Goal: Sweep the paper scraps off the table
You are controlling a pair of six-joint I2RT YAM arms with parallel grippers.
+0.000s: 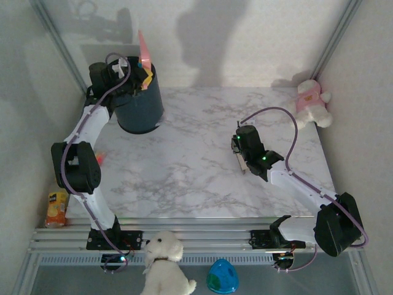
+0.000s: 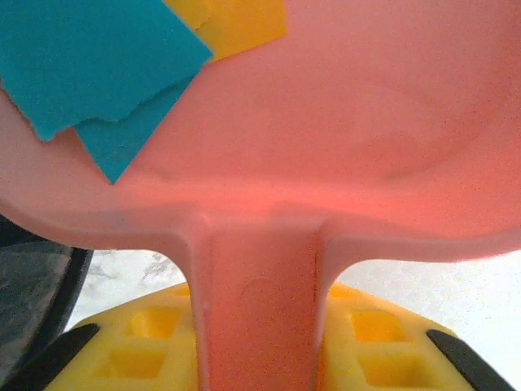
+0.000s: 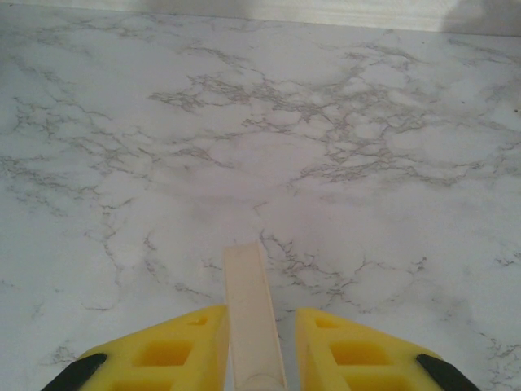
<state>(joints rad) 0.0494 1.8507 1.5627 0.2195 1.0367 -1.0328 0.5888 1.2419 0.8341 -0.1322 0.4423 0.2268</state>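
Observation:
A pink dustpan [image 2: 342,122] holds blue paper scraps [image 2: 89,57] and a yellow scrap [image 2: 240,20] near its far left edge. My left gripper [image 2: 259,322] is shut on the dustpan's handle [image 2: 259,269]. From above, that gripper [image 1: 132,77] holds the dustpan [image 1: 145,52] tilted up over a dark teal bin [image 1: 140,107] at the table's back left. My right gripper [image 1: 239,150] hovers over the marble table [image 1: 184,166] right of centre. It is shut [image 3: 256,330] on a flat cream stick [image 3: 248,285] that points forward over bare table [image 3: 244,122].
A pink-and-white plush toy [image 1: 312,101] sits at the back right corner. A white plush dog [image 1: 164,264] and a blue egg-shaped thing [image 1: 221,276] lie in front of the rails. A yellow can [image 1: 56,208] stands off the left edge.

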